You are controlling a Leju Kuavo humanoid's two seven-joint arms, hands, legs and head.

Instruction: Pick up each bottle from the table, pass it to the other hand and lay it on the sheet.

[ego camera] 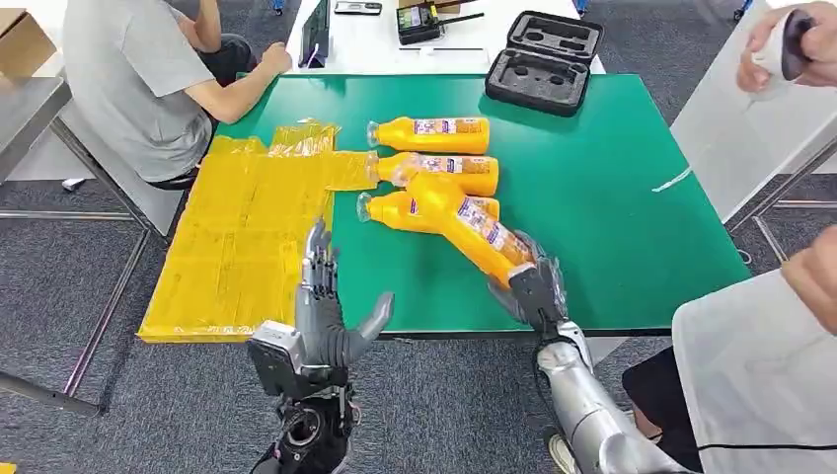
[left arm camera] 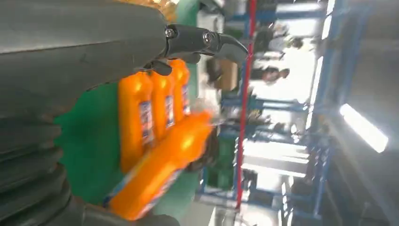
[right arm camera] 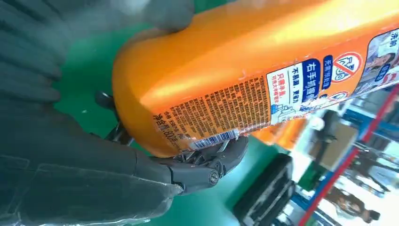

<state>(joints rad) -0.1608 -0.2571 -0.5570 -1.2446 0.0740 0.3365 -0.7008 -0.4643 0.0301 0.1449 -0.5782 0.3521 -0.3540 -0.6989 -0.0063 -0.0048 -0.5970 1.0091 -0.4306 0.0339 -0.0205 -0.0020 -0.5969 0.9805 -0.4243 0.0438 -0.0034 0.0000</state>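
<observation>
Right hand gripping a bottle at the worktop's near edge

We saw the right hand [ego camera: 533, 286] closed around the base of a smooth orange plastic bottle [ego camera: 464, 219], tilted above three like bottles [ego camera: 434, 134] lying mid-worktop [ego camera: 612, 197]. The left hand [ego camera: 326, 306] held nothing, its fingers [ego camera: 318, 259] spread over the crinkled yellow sheet [ego camera: 237, 237] at the left edge. A black moulded case [ego camera: 545, 61] sat at the far edge.

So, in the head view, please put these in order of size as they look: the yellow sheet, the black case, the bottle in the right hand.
1. Yellow sheet, clearly the largest.
2. and 3. Black case and the bottle held by the right hand look much alike; the case lies farther off, so I leave them unranked.
</observation>
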